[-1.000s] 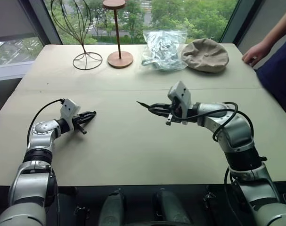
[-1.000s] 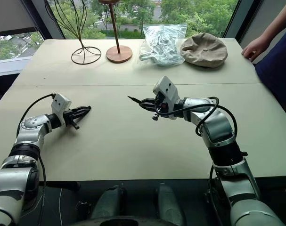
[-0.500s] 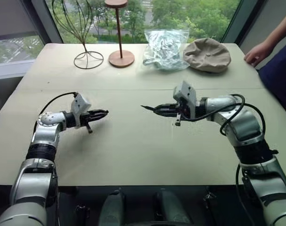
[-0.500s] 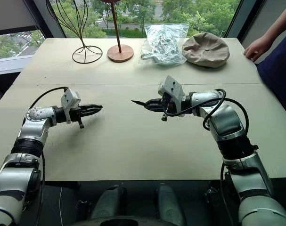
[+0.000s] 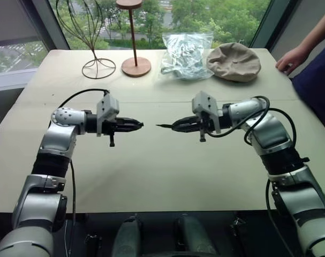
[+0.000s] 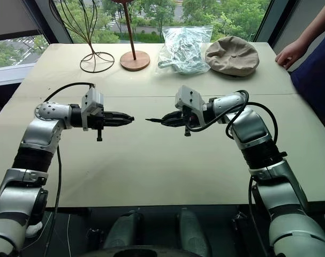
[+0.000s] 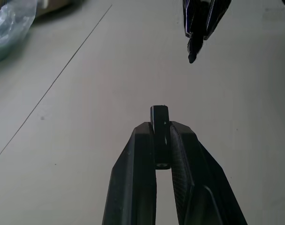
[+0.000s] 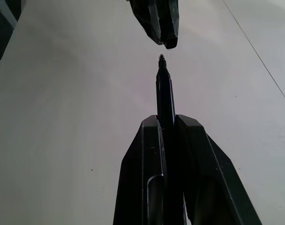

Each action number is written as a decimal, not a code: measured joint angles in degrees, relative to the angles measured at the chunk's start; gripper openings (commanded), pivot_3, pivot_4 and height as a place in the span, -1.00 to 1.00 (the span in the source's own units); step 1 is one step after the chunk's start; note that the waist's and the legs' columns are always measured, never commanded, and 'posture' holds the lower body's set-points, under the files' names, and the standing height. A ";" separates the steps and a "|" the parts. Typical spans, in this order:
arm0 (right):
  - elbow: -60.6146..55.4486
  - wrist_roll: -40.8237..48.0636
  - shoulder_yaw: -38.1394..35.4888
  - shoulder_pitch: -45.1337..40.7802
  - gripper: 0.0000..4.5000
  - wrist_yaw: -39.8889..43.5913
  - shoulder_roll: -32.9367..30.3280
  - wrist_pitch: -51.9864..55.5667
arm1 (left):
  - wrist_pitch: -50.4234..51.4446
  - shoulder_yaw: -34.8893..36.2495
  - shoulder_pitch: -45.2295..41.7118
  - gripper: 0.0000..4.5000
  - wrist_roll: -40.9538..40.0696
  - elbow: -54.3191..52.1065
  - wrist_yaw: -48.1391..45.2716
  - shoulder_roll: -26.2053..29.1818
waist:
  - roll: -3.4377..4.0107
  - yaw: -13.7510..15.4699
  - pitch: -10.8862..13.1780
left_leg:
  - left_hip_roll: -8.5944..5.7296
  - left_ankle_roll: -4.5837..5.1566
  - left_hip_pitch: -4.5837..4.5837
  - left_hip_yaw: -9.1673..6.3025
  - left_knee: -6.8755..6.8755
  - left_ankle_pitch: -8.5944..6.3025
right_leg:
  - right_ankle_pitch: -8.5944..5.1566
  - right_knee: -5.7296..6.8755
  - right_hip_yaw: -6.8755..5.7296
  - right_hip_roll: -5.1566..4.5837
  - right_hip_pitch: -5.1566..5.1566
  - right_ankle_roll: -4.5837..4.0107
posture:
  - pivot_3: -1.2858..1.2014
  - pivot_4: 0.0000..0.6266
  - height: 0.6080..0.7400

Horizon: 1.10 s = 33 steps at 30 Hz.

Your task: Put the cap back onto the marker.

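We see the tiny black cylindrical plastic cap (image 7: 159, 123) pinched at the tip of the left gripper (image 5: 134, 125), which is closed on it. The cap's long axis lies along the fingers, nearly level, and its free end looks to the robot's right, toward the other gripper.

Across a small gap is the long, thin dark marker (image 8: 165, 96) with its pointed tip. It lies nearly level above the table and its tip points to the robot's left, straight toward the cap – the two are close, tip facing tip, but still apart. The right gripper (image 5: 179, 126) is clamped on the marker's rear part, so the front part stands out past the fingertips.

Both objects are in the air over the middle of the beige table (image 5: 151, 176), not resting on it.

At the far edge of the table, from left to right, stand a wire stand (image 5: 92, 37) and a wooden stand with a round base (image 5: 134, 53), then a clear plastic bag (image 5: 186, 53) whose contents we cannot tell, and a beige cap-like hat (image 5: 234, 61). A person's hand (image 5: 291, 58) rests at the far right corner.

The left forearm reaches inward from the left, the gripper about level. The right forearm reaches inward from the right, so the two grippers face each other.
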 measured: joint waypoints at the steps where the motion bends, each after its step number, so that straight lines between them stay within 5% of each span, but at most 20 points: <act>1: 0.26 -0.31 0.04 0.00 -1.00 -0.07 0.20 -0.11 | 0.72 0.00 -0.05 -0.97 -0.23 -0.63 0.09 -0.23 | 0.00 0.01 0.00 | 0.00 0.00 0.00 0.00 0.00 0.00 | 0.00 0.00 0.00 0.00 0.00 0.00 | 0.03 -0.52 1.00; 33: -0.45 -1.06 0.10 0.36 -1.00 -1.24 2.84 0.79 | 3.59 -1.60 1.43 -0.97 -1.86 -4.91 0.22 -0.41 | 0.00 0.01 0.00 | 0.00 0.00 0.00 -0.01 0.01 0.00 | 0.00 0.01 0.00 0.00 0.00 0.00 | 0.03 -0.52 1.00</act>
